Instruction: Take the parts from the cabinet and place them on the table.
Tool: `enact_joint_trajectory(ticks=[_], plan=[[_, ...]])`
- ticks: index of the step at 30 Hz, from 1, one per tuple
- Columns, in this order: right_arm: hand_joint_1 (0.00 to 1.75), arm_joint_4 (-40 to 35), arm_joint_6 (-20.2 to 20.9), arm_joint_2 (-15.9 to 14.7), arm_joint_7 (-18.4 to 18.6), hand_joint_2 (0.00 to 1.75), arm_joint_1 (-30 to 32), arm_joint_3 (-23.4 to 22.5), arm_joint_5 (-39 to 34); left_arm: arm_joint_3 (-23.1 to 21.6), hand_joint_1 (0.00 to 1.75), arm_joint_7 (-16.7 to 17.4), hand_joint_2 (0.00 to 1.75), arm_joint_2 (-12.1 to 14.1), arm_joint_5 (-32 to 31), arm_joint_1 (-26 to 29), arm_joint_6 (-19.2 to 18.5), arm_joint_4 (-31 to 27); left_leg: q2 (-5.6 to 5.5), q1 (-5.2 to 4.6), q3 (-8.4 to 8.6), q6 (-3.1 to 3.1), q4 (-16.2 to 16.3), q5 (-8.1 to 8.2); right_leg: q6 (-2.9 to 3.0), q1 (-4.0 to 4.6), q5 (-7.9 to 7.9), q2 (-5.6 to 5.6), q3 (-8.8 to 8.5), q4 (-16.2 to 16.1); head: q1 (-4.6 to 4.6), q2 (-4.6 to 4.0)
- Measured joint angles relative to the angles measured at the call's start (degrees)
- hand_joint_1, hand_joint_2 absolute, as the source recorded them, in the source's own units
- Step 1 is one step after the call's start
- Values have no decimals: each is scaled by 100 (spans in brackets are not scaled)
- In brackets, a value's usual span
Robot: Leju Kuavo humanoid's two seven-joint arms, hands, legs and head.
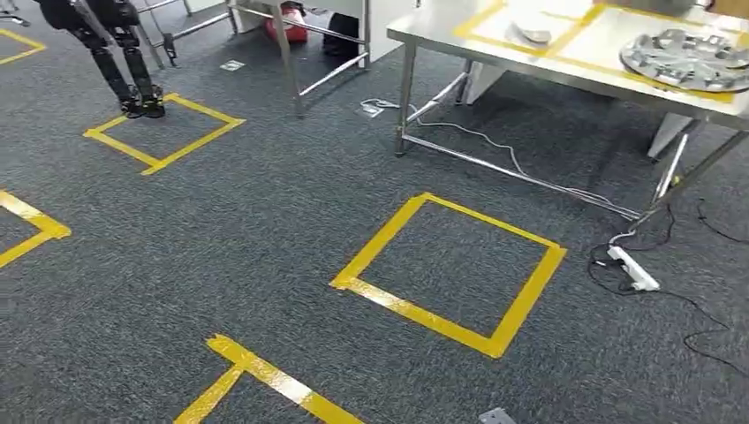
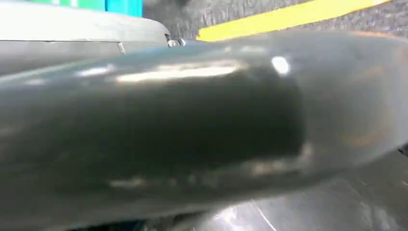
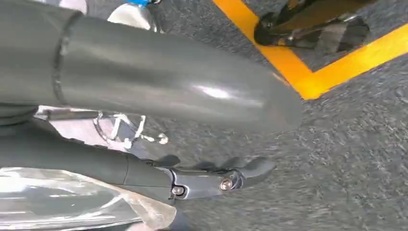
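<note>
I carry a shiny metal part point(image 3: 62, 202) in my right hand point(image 3: 159, 139), left fingers' state unclear, heading for the far-right surface point(image 1: 565, 66) to place it.

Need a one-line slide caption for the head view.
Head view: grey carpet with a yellow tape square, steel table at upper right carrying a round metal fixture and a curved part.

Dark grey carpet point(image 1: 265, 221) covers the floor, marked with yellow tape squares point(image 1: 450, 274). A steel table point(image 1: 459, 40) stands at the far right, cables point(image 1: 530, 177) trailing beneath to a power strip point(image 1: 632, 268).
</note>
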State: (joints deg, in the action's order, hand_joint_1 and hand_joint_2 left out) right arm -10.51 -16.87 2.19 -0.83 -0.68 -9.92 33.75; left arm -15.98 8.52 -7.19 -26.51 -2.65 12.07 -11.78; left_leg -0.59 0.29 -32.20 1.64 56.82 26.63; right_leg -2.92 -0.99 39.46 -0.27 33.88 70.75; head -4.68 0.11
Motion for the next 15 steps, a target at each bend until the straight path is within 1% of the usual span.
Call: enact_joint_trajectory(ticks=[1, 2, 3, 4, 5, 6, 7, 8, 9, 10, 11, 12, 13, 14, 15], plan=[[0, 0, -4, 0, 20, 0, 13, 0, 0, 0, 0, 0, 0, 2, 0, 3, 11, 0, -87, -10, 1, 1, 0, 0, 2, 5, 70, 12, 206, 356, -2, 2], [0, 0, -11, -2, 22, 0, 30, 0, 0, 0, 0, -4, 0, 2, 4, 12, 20, 0, -179, -15, 6, 1, 3, 0, 12, 7, -24, 17, 279, 404, 4, 2], [0, 0, -13, -2, 24, 0, 37, 0, 0, 0, 0, -11, 0, 2, 7, 17, 35, 0, -274, -17, 13, 1, 7, 0, 36, 10, -280, 27, 213, 140, 0, 2], [0, 0, -13, -2, 24, 0, 38, 0, 0, 0, 0, -15, 0, -2, 7, 15, 37, 0, -359, -18, 25, 0, 7, 0, 55, 10, -578, 60, 44, -305, 2, 0], [0, 0, -13, -2, 24, 0, 36, 0, 0, 0, 0, -17, 0, -9, 9, 10, 39, 0, -442, -17, 38, -2, 9, 2, 81, 8, -877, 164, -175, -836, -2, 2], [0, 0, -11, -2, 20, 0, 39, 0, -4, 0, 0, -20, 0, -22, 11, 8, 42, 0, -511, -4, 34, -11, 8, 4, 111, -7, -1039, 496, -340, -1286, 0, 0], [0, 11, -13, -4, 20, 0, 52, 0, -15, 0, 0, -22, 0, -26, 13, -12, 37, 0, -575, -46, 0, -55, 50, 8, 133, -33, -1004, 707, -375, -1384, 13, 0], [0, 11, -13, -4, 15, 0, 50, 0, -20, 0, 0, -26, 0, -28, 13, -12, 37, 0, -653, -11, -49, -87, 51, -10, 126, -21, -961, 632, -459, -1423, -4, 0], [0, 11, -22, -4, 15, 0, 44, 0, -20, 0, 0, -31, 0, -28, 13, 0, 37, 0, -717, 17, -75, -133, 39, -32, 140, -2, -960, 589, -446, -1412, 9, 2], [0, 13, -22, -4, 22, 0, 33, 0, -22, 2, 0, -31, 0, -28, 15, 10, 35, 0, -797, 34, -85, -186, 24, -62, 167, 16, -970, 519, -453, -1406, 4, 2], [0, 13, -26, -2, 15, 0, 41, -2, -24, 2, 0, -33, 0, -24, 15, 11, 35, 0, -813, 17, -94, -216, 38, -46, 220, -30, -1009, 408, -482, -1490, 11, 2], [0, 13, -26, -2, 13, 0, 44, -2, -24, 2, 0, -35, 0, -26, 15, 0, 35, 0, -454, -12, -131, -231, 139, 35, 240, -28, -1025, 308, -525, -1521, 19, 0], [0, 13, -42, -4, 11, 0, 51, -2, -22, 2, 0, -37, 0, -22, 15, -10, 33, 0, -200, -16, -265, -257, 431, 233, 268, -21, -1015, 222, -543, -1533, 55, 0], [0, 13, -42, -9, -2, 0, 67, -4, -13, 2, 0, -44, 0, -22, 15, -19, 31, 0, -85, -3, -476, -282, 882, 469, 284, -8, -1002, 115, -553, -1531, 61, 0], [0, 13, -42, -13, -33, 0, 78, -4, 15, 2, 0, -50, 0, -24, 15, -21, 31, 0, -36, 10, -695, -301, 1352, 673, 295, 4, -988, 5, -562, -1529, 59, 0]])
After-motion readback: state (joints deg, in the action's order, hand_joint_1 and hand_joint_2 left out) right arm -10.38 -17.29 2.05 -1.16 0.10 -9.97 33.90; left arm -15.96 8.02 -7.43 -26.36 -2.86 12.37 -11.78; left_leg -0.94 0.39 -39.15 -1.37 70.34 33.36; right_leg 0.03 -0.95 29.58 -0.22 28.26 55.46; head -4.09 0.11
